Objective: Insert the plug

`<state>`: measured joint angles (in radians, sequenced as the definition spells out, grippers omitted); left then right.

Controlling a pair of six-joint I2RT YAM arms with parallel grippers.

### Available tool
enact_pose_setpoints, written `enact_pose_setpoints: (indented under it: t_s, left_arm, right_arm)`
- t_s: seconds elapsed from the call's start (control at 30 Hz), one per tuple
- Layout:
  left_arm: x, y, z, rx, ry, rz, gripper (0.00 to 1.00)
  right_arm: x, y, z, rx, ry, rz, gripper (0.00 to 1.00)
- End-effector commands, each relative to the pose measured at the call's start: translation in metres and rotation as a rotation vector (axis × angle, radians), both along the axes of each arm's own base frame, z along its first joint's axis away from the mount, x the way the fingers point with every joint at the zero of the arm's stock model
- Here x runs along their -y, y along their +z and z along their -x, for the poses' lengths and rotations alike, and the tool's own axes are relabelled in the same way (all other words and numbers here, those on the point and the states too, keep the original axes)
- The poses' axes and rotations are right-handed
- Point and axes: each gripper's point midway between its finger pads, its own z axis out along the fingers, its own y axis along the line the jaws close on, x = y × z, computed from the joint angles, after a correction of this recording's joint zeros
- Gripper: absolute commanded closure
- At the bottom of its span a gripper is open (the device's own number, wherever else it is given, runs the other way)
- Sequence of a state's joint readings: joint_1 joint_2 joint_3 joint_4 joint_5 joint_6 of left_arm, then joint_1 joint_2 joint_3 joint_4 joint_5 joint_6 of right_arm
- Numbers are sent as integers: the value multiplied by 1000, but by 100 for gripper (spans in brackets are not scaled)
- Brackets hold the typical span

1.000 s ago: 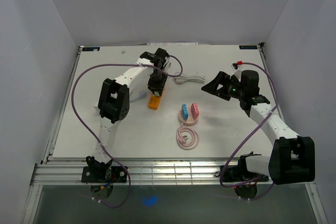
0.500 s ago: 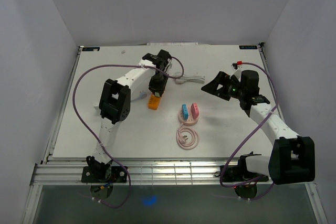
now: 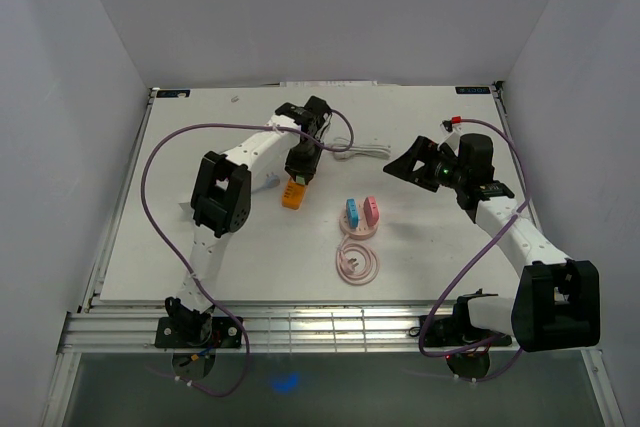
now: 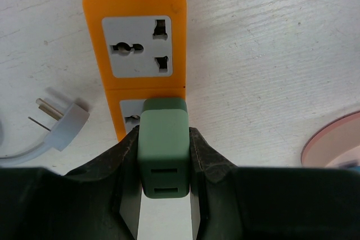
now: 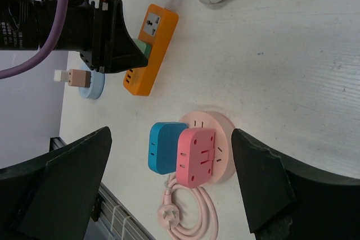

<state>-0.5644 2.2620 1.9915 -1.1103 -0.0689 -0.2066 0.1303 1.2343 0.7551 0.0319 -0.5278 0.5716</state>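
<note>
Left wrist view: my left gripper [image 4: 163, 141] is clamped on the green plug [image 4: 163, 130], one finger pressed to each side. The plug sits over the nearer socket of the orange power strip [image 4: 135, 1], which lies toward the far edge of the tabletop [image 4: 270, 54], left of centre. My right gripper [image 5: 171, 136] hangs spread wide near the right edge.

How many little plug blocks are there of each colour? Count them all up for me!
green plug block: 1
blue plug block: 1
pink plug block: 1
brown plug block: 1
white plug block: 1
Total: 5
</note>
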Motion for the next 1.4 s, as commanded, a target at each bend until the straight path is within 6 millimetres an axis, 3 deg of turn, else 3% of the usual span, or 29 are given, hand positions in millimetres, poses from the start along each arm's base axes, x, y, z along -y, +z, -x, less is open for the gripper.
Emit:
enact_pose_setpoints:
  t_s: [0.0, 0.1, 0.13, 0.27, 0.87, 0.9, 1.03, 1.37]
  left_arm:
    - [6, 8, -4, 6, -14, 29, 77]
    - [4, 19, -12, 28, -7, 35, 71]
    - [4, 23, -12, 32, -8, 39, 63]
    - [4, 40, -18, 73, -15, 53, 47]
    - [1, 57, -15, 91, -20, 70, 43]
    - [0, 57, -15, 94, -21, 69, 43]
    - [0, 57, -14, 92, -14, 67, 63]
    - [-2, 37, -8, 43, -6, 51, 88]
  right_arm:
    - [-1, 12, -3, 56, 16, -8, 8]
    - [0, 13, -4, 59, 15, -7, 8]
    - [0, 14, -3, 62, 15, -8, 8]
    - [-1, 16, -4, 66, 15, -10, 8]
    - [0, 16, -4, 57, 10, -10, 8]
    - [0, 16, -4, 56, 9, -11, 8]
    - [0, 15, -3, 52, 8, -13, 8]
    - [0, 16, -2, 57, 8, -14, 8]
